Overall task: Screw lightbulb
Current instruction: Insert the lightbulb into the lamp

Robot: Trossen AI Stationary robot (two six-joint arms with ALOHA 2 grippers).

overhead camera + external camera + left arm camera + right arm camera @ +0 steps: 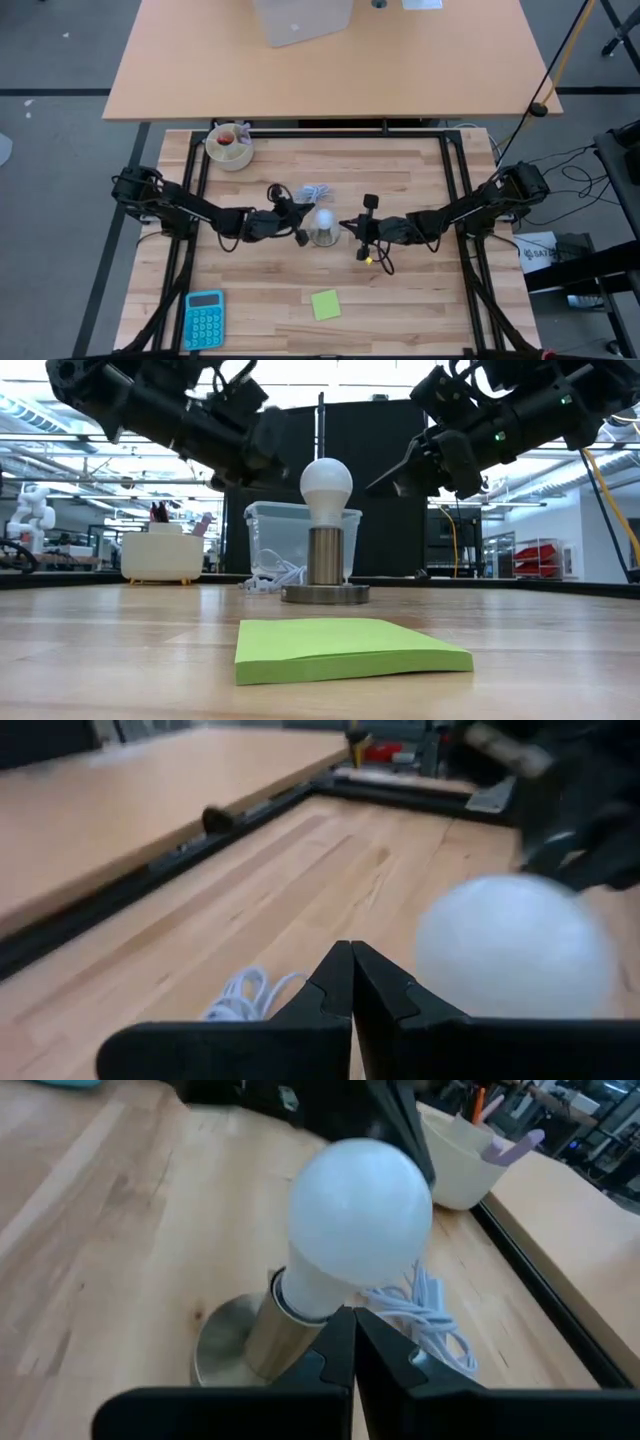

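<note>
A lab room with shelves and lights lay beyond the wooden table (400,290). At the table's middle the lightbulb (323,219) stood upright in the grey socket base (325,593), a coiled white cable (314,192) just behind it. The left gripper (301,236) hovered just left of the bulb, clenched on nothing. The right gripper (362,252) hung near its right, also clenched and empty. A green sticky pad (325,304) lay nearer.

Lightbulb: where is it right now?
The lightbulb stands upright in the socket at table centre in the high view, between both claws, white cable just behind.
</note>
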